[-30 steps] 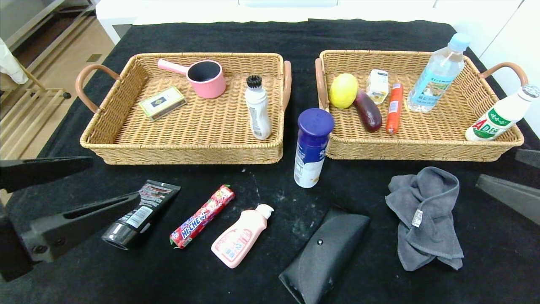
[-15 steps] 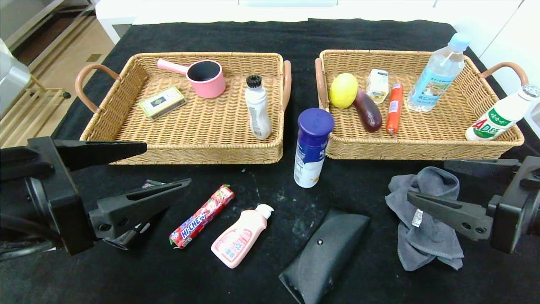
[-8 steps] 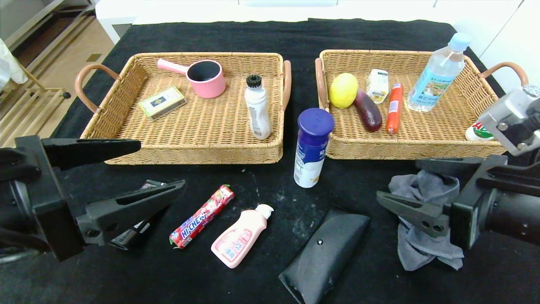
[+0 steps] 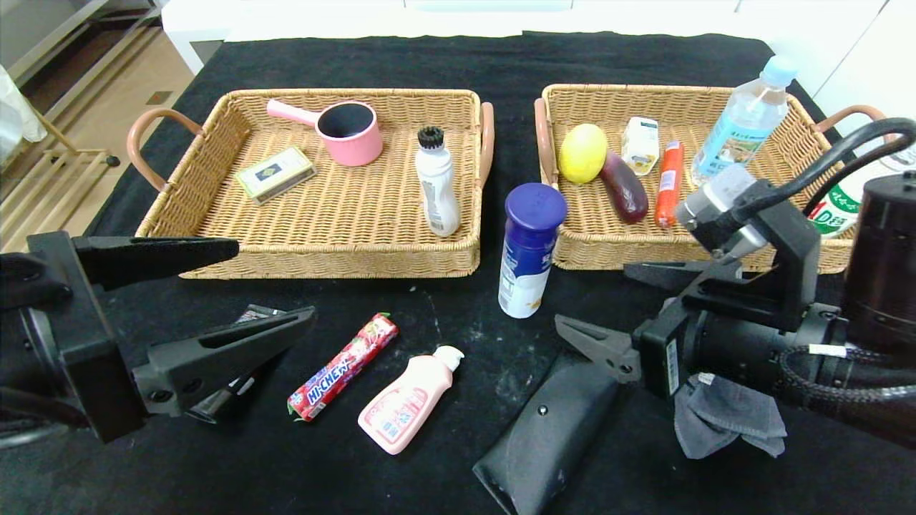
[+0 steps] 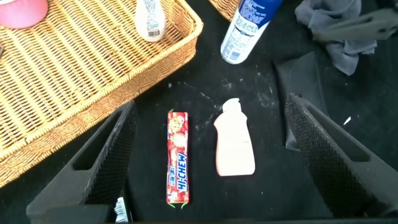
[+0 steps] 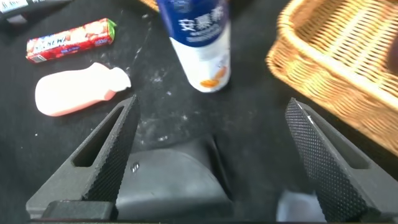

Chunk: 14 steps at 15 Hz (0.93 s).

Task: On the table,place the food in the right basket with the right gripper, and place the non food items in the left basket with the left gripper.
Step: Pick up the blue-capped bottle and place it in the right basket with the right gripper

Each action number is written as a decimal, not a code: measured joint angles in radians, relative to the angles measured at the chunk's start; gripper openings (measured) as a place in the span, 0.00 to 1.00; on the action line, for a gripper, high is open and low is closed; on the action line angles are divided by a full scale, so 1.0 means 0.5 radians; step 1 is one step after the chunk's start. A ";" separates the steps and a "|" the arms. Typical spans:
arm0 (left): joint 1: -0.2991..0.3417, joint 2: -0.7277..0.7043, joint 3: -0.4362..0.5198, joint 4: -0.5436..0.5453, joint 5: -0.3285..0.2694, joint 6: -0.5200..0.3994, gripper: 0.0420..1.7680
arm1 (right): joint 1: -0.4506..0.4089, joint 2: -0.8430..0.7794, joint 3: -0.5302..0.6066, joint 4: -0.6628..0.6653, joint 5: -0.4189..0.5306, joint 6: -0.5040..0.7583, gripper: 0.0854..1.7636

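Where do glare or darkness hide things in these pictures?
Head view: the black case almost merges with the dark table beneath the open right gripper; the open left gripper hovers low left. Left wrist view: glare blanks the pink bottle.

Black cloth-covered table (image 4: 458, 57), white furniture (image 4: 429, 18) behind it, wooden floor (image 4: 122, 93) at left

Looks to us like a lab-style test setup in a plain indoor room: a table (image 4: 458, 64) draped in black cloth, white cabinets (image 4: 869, 64) behind it, wood flooring (image 4: 122, 93) and a low wooden rack (image 4: 43, 186) off to the left.
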 joint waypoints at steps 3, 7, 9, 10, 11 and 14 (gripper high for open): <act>0.002 0.003 0.000 0.000 -0.001 -0.003 0.97 | 0.033 0.119 -0.078 -0.106 -0.004 -0.034 0.97; 0.003 0.008 0.000 0.000 -0.001 -0.004 0.97 | 0.063 0.269 -0.180 -0.256 -0.100 -0.040 0.97; 0.003 0.011 0.000 0.000 -0.002 -0.007 0.97 | 0.070 0.326 -0.235 -0.274 -0.108 -0.041 0.97; 0.003 0.012 0.000 0.000 -0.003 -0.009 0.97 | 0.073 0.349 -0.262 -0.273 -0.116 -0.040 0.97; 0.003 0.014 0.000 0.000 -0.007 -0.009 0.97 | 0.073 0.369 -0.287 -0.274 -0.142 -0.040 0.97; 0.003 0.017 0.002 0.000 -0.012 -0.009 0.97 | 0.074 0.432 -0.342 -0.372 -0.164 -0.040 0.97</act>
